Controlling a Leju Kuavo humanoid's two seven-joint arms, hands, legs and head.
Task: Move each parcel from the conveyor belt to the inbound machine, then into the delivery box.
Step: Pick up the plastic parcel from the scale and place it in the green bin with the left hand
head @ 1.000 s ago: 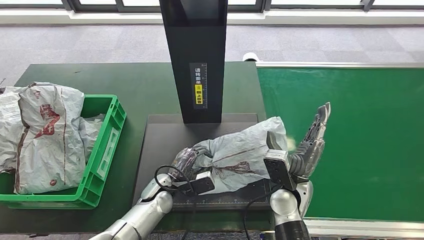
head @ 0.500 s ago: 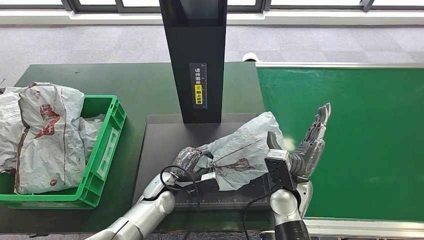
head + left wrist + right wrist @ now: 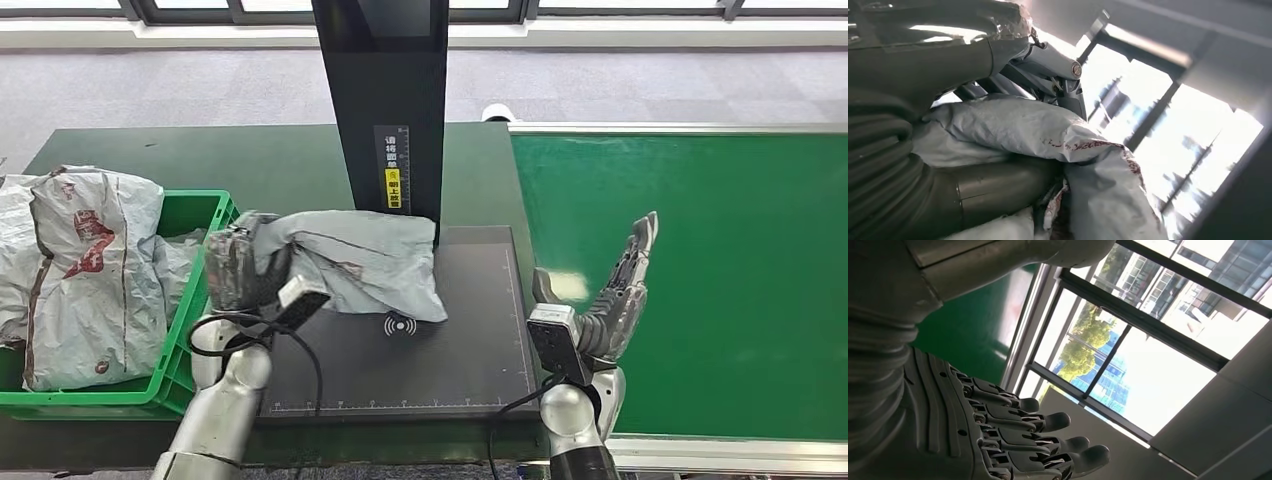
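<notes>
A crumpled grey parcel [image 3: 355,262] with dark red print hangs over the left part of the black inbound machine plate [image 3: 440,360], its left end gripped by my left hand [image 3: 237,270] near the green box's rim. In the left wrist view the same parcel [image 3: 1048,140] is bunched between the thumb and fingers. My right hand [image 3: 615,295] stands open and upright at the right edge of the plate, fingers pointing away, empty; its spread fingers [image 3: 1013,435] hold nothing. The green conveyor belt [image 3: 700,250] lies to the right.
The green delivery box [image 3: 200,330] at the left holds a pile of grey parcels [image 3: 90,270]. A black scanner column [image 3: 385,110] rises behind the plate. The dark green table [image 3: 200,160] surrounds them.
My left hand has carried the parcel from the plate's front right across to the left, toward the green box, leaving the plate's middle bare. The right hand has stayed put, open.
</notes>
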